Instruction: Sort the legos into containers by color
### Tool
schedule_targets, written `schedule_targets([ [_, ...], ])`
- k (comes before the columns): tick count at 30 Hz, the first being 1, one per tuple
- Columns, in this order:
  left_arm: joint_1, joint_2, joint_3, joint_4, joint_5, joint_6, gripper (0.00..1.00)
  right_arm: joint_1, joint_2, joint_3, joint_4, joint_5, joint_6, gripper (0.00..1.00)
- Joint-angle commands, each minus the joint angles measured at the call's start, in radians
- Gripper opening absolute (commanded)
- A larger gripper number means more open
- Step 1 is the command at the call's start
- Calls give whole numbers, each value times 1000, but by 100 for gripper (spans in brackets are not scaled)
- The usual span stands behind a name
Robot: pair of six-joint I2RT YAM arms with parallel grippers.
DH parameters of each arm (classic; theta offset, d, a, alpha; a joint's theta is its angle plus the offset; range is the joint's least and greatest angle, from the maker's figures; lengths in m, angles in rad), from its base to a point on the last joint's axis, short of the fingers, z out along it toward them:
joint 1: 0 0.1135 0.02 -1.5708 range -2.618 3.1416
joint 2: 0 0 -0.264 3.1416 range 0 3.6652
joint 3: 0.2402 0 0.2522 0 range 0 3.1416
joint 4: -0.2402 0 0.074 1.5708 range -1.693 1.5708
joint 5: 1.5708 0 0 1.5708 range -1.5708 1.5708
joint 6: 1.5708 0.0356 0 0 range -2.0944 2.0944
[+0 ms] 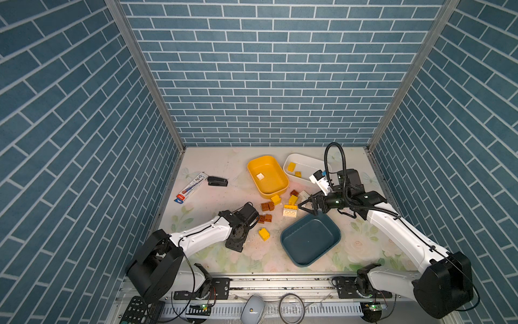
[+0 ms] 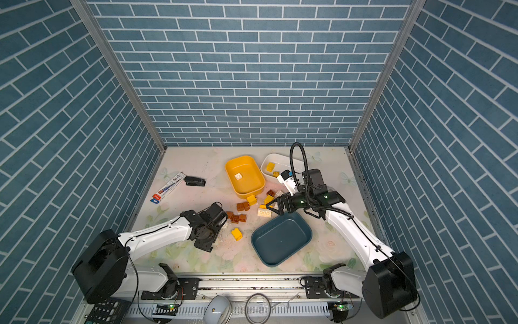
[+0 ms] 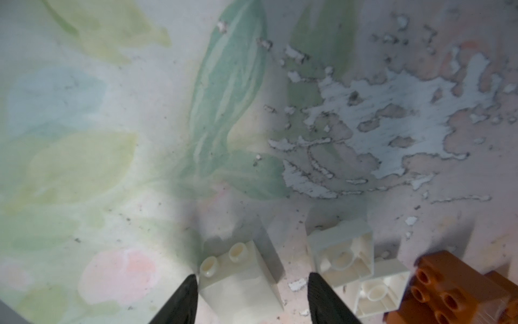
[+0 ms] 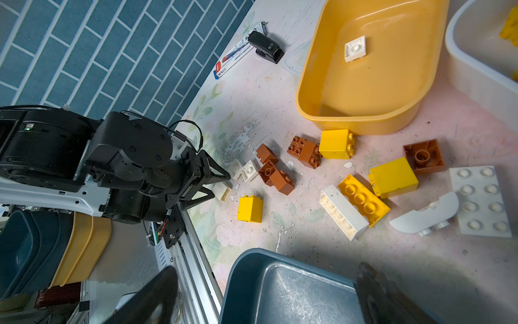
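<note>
Straddling white brick (image 3: 238,289): left gripper (image 3: 252,276), jaws spread.
Hovering above blue tub (image 4: 302,297): right gripper (image 4: 267,268), jaws spread wide.

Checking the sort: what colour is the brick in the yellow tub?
White; the brick shows best in the right wrist view.

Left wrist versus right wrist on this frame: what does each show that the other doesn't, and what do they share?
Only left wrist: close up, the fingertips of the left hand straddle a white brick, with a gap on one side.
Only right wrist: the yellow tub holding a white piece, the white tub, the teal tub by the open right hand, yellow bricks, the stapler.
Both: that white brick, two upturned white bricks, brown bricks.
</note>
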Motion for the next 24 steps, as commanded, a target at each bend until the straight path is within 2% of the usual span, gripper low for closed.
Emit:
schedule_targets([
  [1,-14,2,-29,-7,-4,-34,60,-11,9,22,-24,-32,-47,99],
  [7,-14,3,-89,64,-4,-43,52,-14,12,23,-39,-41,-47,99],
  [10,-14,10,-99,80,-2,-36,44,-16,11,27,-49,-42,-50,99],
  [13,-12,-5,-79,42,-17,-10,32,-18,11,33,-56,-39,-53,99],
  [16,-2,-42,-40,-32,-41,38,26,-22,14,36,-55,-40,-54,99],
  [19,25,-83,13,-102,-62,146,25,-26,19,39,-49,-44,-54,99],
  [24,115,-94,191,-227,-100,467,26,-44,24,42,-18,-55,-42,99],
])
